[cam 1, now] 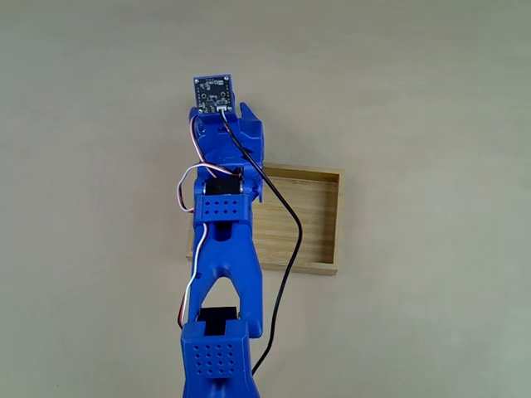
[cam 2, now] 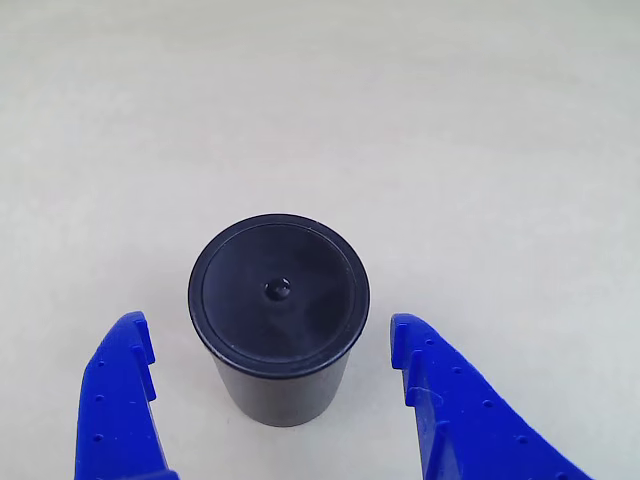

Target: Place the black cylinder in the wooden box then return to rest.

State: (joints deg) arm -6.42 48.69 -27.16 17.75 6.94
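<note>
In the other view, the blue hand (cam 2: 270,345) is sitting wide apart at the bottom of the frame. Its two fingers (cam 2: 118,400) are standing on either side of the black cylinder (cam 2: 278,315) — not touching it. The cylinder is standing up on the pale table (cam 2: 320,100), in the middle of the frame. In the fixed view, the blue arm (cam 1: 222,249) is reaching up from the bottom edge, over the left part of the wooden box (cam 1: 311,220) — the box is lying in the middle, right of the arm.
</note>
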